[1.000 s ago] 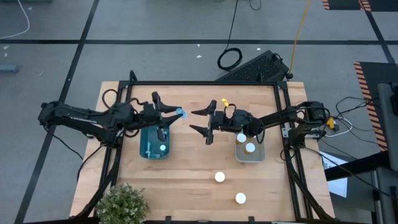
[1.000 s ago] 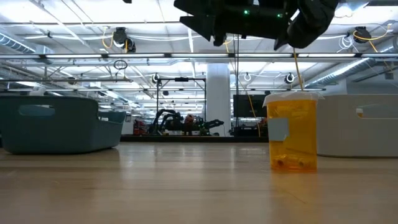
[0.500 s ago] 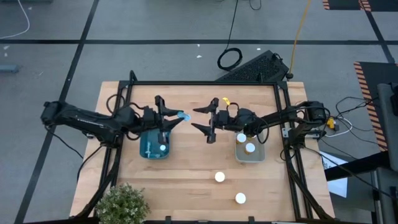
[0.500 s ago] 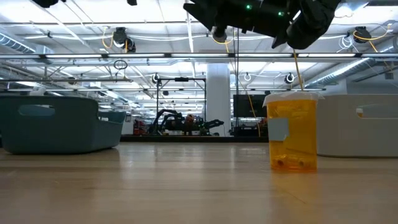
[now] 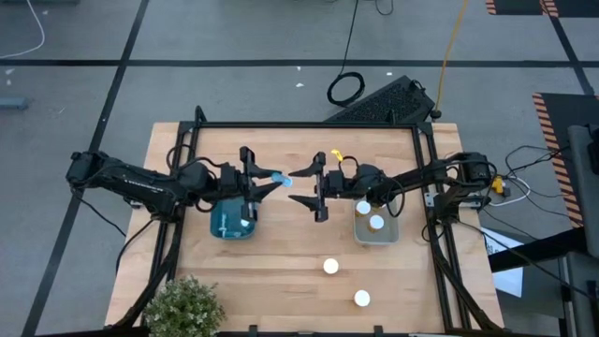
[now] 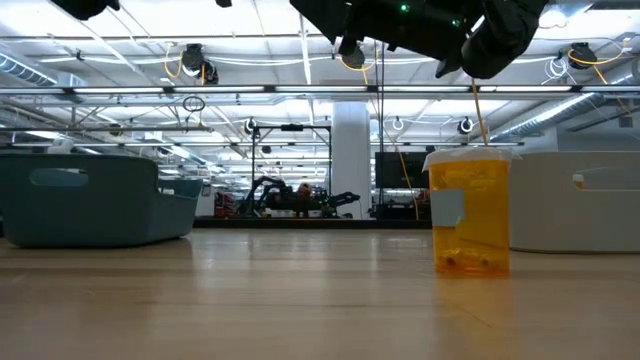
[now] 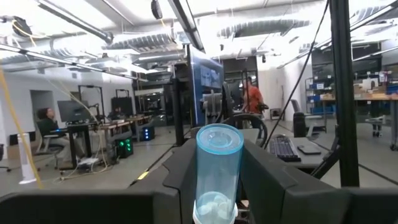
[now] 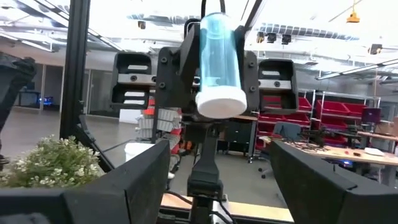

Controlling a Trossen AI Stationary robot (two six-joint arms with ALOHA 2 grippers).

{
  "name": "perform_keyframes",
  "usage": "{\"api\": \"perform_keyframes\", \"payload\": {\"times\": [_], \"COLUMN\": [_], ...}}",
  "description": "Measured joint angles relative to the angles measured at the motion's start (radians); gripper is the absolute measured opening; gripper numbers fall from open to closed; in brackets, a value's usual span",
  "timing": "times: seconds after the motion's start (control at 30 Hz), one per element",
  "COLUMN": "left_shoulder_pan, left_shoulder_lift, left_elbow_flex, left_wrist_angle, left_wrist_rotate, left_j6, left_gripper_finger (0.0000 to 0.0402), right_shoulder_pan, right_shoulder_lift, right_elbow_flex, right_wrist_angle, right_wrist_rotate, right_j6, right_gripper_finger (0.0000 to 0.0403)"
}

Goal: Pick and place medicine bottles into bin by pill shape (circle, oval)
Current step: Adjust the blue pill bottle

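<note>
1. Holding a blue bottle (image 5: 280,178) in mid-air over the counter (image 5: 281,281), the left gripper (image 5: 267,183) has its fingers (image 7: 273,186) pinching the bottle's body; white cap end faces the right arm, seen in the right wrist view (image 8: 219,62).
2. Right gripper (image 5: 312,190) sits just beside the bottle w/ fingers (image 8: 323,180) spread wide, still below it. Looks like a handover btwn arms, not yet closed.
3. Pills show at the cap end of the bottle (image 7: 214,202) in the left wrist view; shape too small to tell.
4. Teal bin (image 5: 231,217) lies under the left arm, grey bin (image 5: 376,231) near the right arm w/ two white caps inside. Two more capped bottles (image 5: 330,266) (image 5: 361,299) stand on the counter toward the front; an amber one (image 6: 469,210) shows in the low view.
5. Risks, as I judge them:
   - left lets go before the right closes → bottle drops btwn bins, may roll off.
   - right closes off-centre on the smooth round body → it slips or tilts.
   - fingers of both arms crowd the same short bottle → clash or knock.
   - wrong bin if pill shape is misread.
</note>
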Motion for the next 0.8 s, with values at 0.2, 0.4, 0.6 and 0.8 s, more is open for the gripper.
{"api": "perform_keyframes", "payload": {"times": [0.2,0.4,0.6,0.8], "left_shoulder_pan": [0.000,0.002,0.002,0.013], "left_shoulder_lift": [0.000,0.000,0.017,0.070], "left_elbow_flex": [0.000,0.000,0.000,0.001], "left_wrist_angle": [0.002,-0.001,0.019,0.101], "left_wrist_rotate": [0.002,0.002,0.003,0.004], "left_j6": [0.006,0.016,0.001,0.004], "left_gripper_finger": [0.0113,0.0113,0.0113,0.0113], "right_shoulder_pan": [-0.001,-0.002,-0.001,-0.002], "right_shoulder_lift": [0.000,0.000,0.000,0.000], "right_elbow_flex": [0.000,0.000,0.002,0.042], "right_wrist_angle": [0.023,0.037,0.076,0.047], "right_wrist_rotate": [0.000,0.000,0.000,-0.099], "right_j6": [-0.027,-0.027,-0.019,0.027], "right_gripper_finger": [0.0259,0.0253,0.0253,0.0253]}}
